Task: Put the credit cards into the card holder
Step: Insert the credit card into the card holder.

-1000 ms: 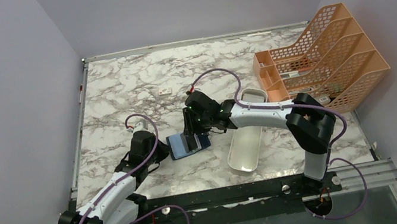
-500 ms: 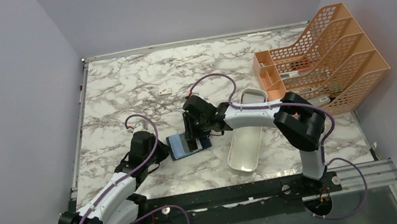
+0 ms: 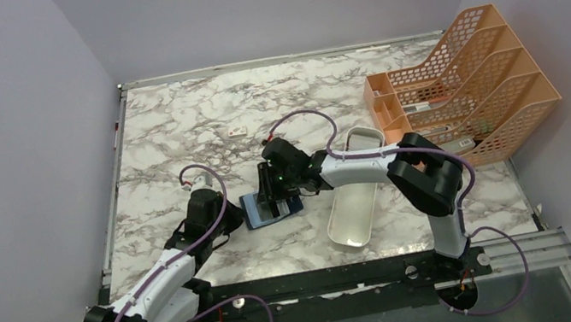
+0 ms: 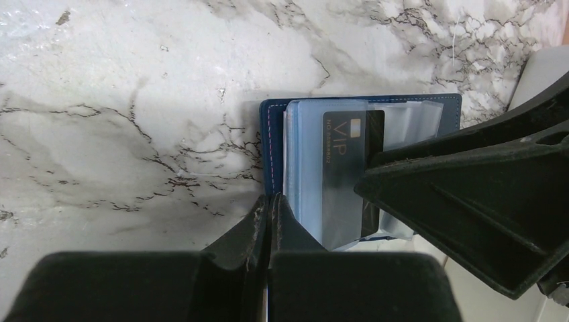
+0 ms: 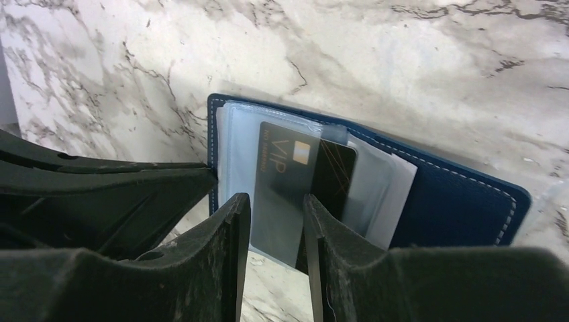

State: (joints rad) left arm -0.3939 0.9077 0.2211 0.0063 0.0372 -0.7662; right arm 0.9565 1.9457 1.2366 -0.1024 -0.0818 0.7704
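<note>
Top external view: the card holder (image 3: pixel 270 207) lies open and flat on the marble bench (image 3: pixel 173 127), between the two arms, near the middle of the front half.
Card holder, left wrist view: the navy card holder (image 4: pixel 275 134) shows its clear plastic sleeves facing up.
Credit card: one dark credit card (image 4: pixel 342 144) marked VIP sits partly inside a clear sleeve; one end sticks out bare.
Right tool: the right tool (image 5: pixel 275 208) stands directly over the card holder (image 5: pixel 456 201), jaws partly open. Its gap is narrower than the credit card (image 5: pixel 288 168), which shows through it. The fingertips are down at the card's near end, and nothing is clamped between them. Whether they touch the sleeve cannot be told.
Left tool: the left tool (image 4: pixel 268 201) has its jaws fully closed, with the card holder's thin edge between them. Its tip is at the near left edge of the card holder, just beside the sleeves.
Tools from above: the right tool (image 3: pixel 276 206) covers the holder's middle; the left tool (image 3: pixel 235 221) meets its left edge.
Surroundings: a long white tray (image 3: pixel 352 207) lies just right of the holder. An orange file rack (image 3: pixel 470 93) stands at the far right, and a small white block (image 3: pixel 238 131) sits farther back.
</note>
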